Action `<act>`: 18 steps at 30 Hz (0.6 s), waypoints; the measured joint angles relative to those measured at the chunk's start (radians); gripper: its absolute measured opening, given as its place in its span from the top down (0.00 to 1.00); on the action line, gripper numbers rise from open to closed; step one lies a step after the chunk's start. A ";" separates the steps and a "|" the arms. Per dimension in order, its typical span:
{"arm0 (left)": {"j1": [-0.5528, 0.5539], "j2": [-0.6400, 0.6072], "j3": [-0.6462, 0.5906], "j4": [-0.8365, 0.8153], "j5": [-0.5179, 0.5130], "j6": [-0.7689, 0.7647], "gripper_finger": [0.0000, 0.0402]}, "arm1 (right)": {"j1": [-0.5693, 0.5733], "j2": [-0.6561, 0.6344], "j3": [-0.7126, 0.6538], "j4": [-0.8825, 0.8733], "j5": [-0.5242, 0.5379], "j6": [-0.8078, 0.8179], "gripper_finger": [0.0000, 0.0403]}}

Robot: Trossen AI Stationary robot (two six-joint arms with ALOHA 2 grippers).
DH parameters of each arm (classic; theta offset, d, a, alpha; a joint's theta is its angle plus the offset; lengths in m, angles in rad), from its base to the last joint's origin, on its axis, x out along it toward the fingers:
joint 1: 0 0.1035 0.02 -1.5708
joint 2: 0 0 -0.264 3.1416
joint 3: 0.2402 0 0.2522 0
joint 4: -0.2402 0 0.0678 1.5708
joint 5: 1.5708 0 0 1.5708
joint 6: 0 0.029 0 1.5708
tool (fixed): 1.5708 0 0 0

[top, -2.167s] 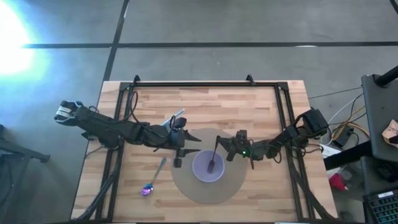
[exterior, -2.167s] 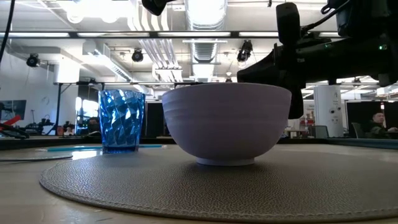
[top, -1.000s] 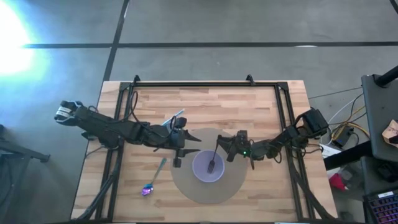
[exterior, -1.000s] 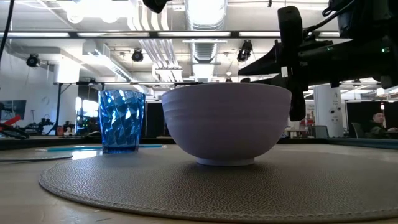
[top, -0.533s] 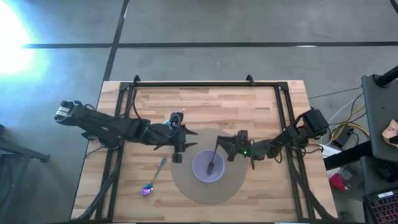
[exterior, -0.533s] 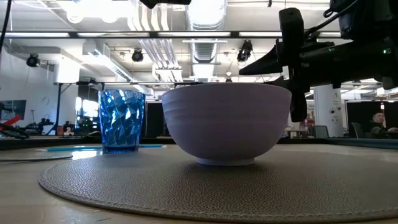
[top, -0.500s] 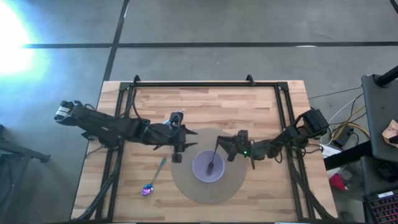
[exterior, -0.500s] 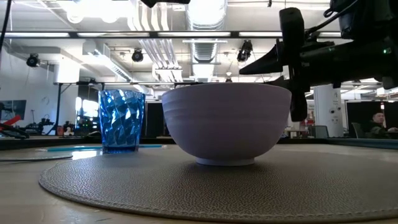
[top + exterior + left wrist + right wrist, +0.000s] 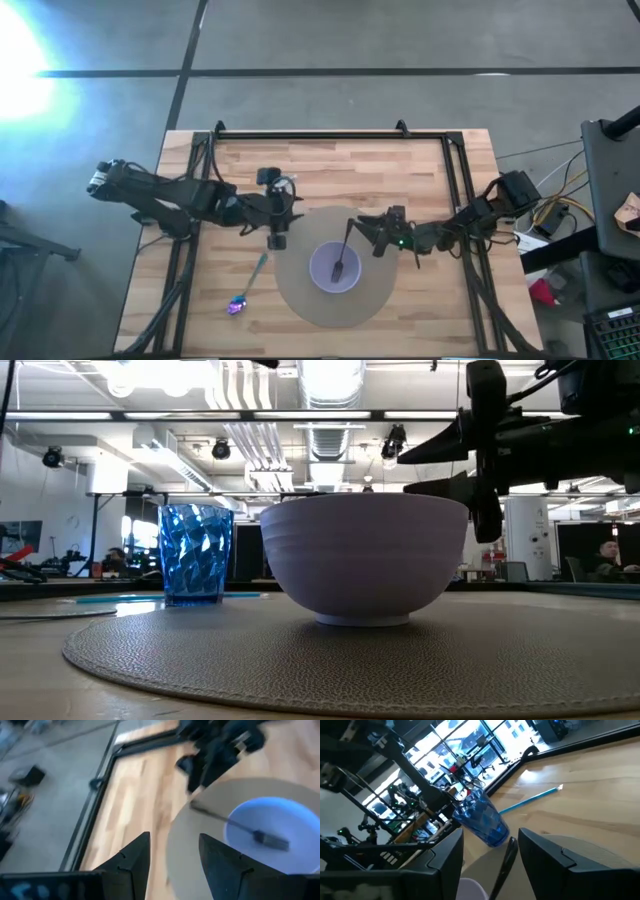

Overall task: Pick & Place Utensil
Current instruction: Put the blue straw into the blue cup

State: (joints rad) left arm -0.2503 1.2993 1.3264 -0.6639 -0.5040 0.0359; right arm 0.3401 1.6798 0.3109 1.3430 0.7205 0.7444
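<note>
A dark fork (image 9: 343, 255) lies in the lilac bowl (image 9: 322, 277), head down inside it, with its handle (image 9: 506, 857) leaning over the far rim. The bowl stands on a round grey mat (image 9: 300, 300). My right gripper (image 9: 364, 226) stands open at the handle's free end, a finger on either side of it and apart from it. My left gripper (image 9: 276, 243) hangs open over the mat's far left edge. A spoon (image 9: 247, 288) lies on the wood left of the mat.
A blue faceted cup (image 9: 195, 552) stands beyond the mat's far left, with a light blue straw (image 9: 530, 799) lying on the wood beside it. Black frame rails (image 9: 310, 134) run along the table's far edge and both sides.
My right gripper has opened, let go of the fork handle and drawn back a little toward the table's right edge and up. The fork stays in the bowl, handle on the rim. My left gripper has pulled back from the bowl toward the far left.
</note>
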 joint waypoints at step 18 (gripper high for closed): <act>0.041 -0.161 0.061 -0.445 -0.199 -0.358 0.59 | 0.003 -0.260 -0.073 -0.004 -0.157 -0.203 0.53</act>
State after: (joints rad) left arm -0.2093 1.1384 1.3872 -1.1084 -0.7025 -0.3217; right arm 0.3432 1.4200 0.2377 1.3391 0.5640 0.5415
